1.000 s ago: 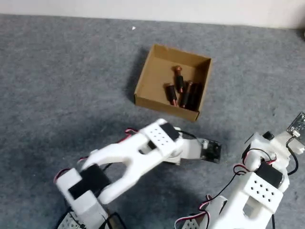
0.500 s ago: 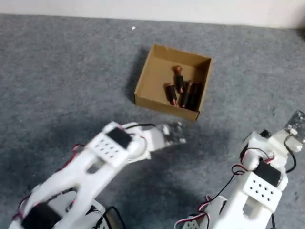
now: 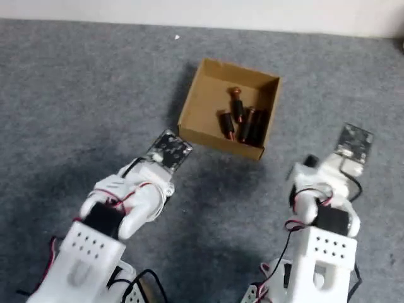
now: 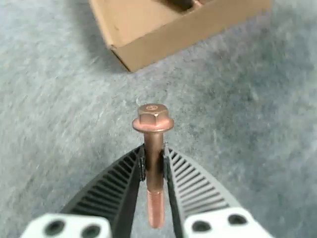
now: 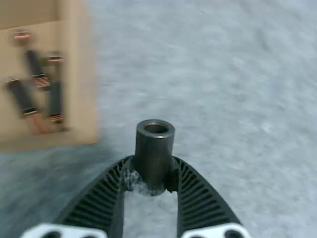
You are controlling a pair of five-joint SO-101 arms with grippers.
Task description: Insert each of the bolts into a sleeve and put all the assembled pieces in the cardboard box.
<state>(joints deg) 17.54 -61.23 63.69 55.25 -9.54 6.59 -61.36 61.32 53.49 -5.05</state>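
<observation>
1. The grey tabletop (image 3: pixel 76 95) is carrying the box (image 3: pixel 218 140), and finished pieces (image 3: pixel 243 120) are lying inside it.
2. The right tool (image 5: pixel 152 166) is squeezing a sleeve (image 5: pixel 154 148), hole facing out.
3. The left tool (image 4: pixel 154 151) is squeezing a bolt (image 4: pixel 153 119) near the box.
4. Joining is probably coming next: the bolt's thread end is needing to meet the sleeve's hole.

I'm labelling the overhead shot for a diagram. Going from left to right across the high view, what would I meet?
left arm → cardboard box, with the assembled pieces lying inside it → right arm
</observation>
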